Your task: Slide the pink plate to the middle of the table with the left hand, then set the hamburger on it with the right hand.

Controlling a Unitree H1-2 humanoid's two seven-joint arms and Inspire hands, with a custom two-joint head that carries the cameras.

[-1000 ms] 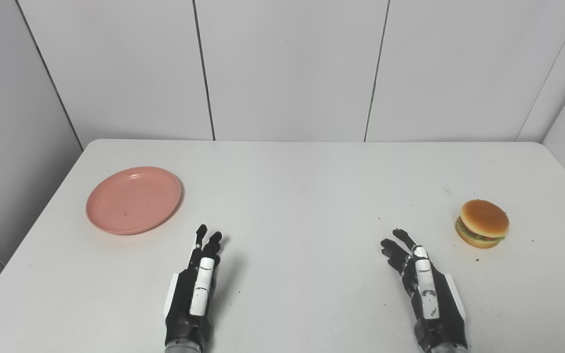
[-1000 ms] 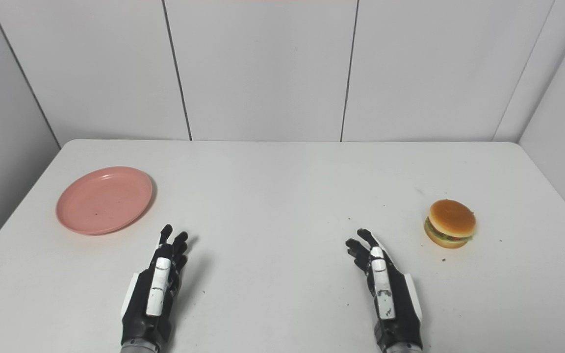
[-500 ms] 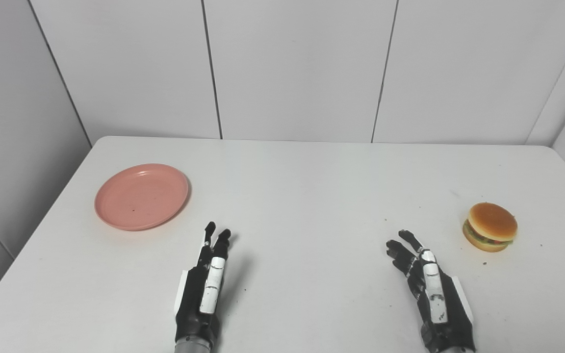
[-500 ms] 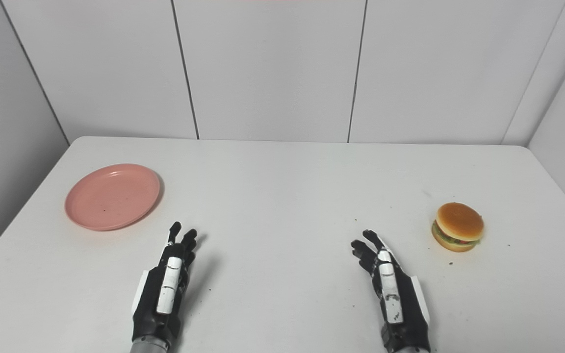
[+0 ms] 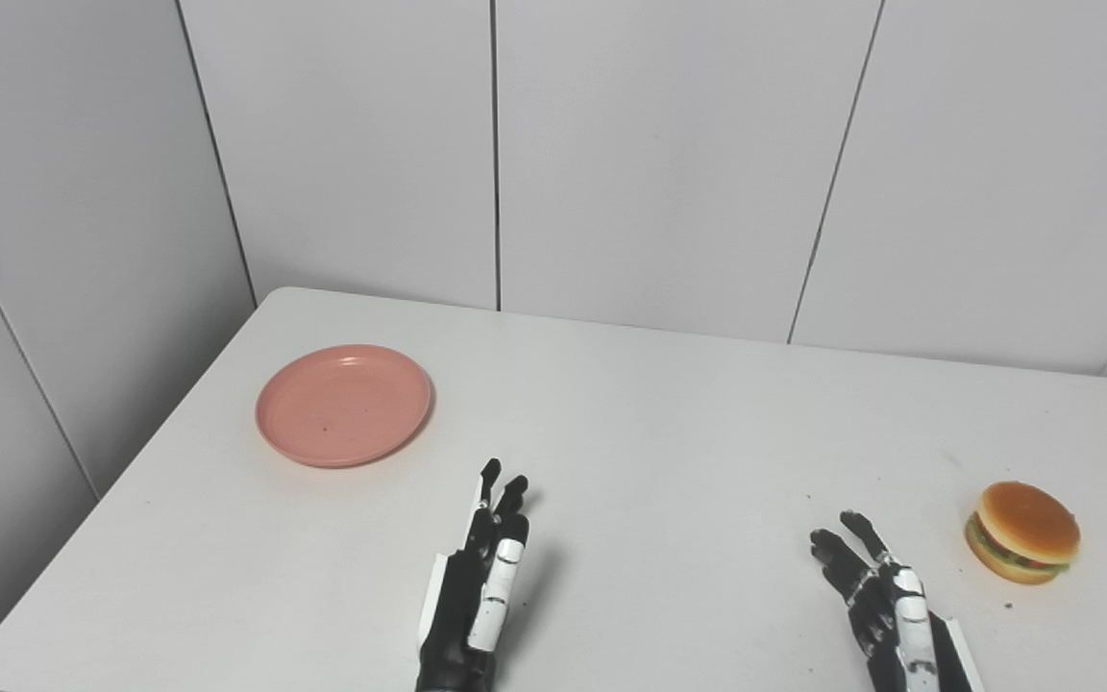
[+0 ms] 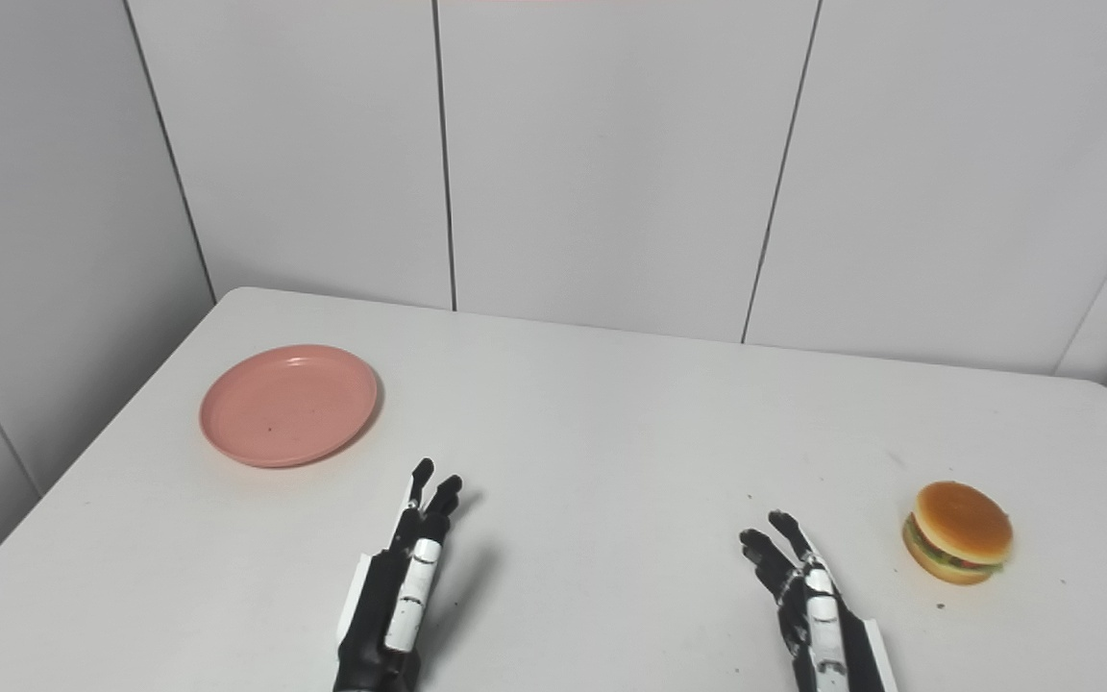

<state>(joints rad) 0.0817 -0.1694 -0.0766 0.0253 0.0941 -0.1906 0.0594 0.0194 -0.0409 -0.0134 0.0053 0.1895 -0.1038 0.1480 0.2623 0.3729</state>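
My left hand [image 5: 477, 596] lay released, holding nothing, near the pink plate [image 5: 344, 405], which looked light, stiff and slippery, best pushed at its rim.

Pink plate [image 5: 343, 405] sits flat and empty, far left of the bench. Hamburger [image 5: 1022, 518] rests upright at the right edge, golden bun on top, well apart from it.

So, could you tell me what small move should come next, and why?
Probably reach the left robot hand forward and left to the pink plate: it sits untouched near the table's left edge, and both hands are empty.
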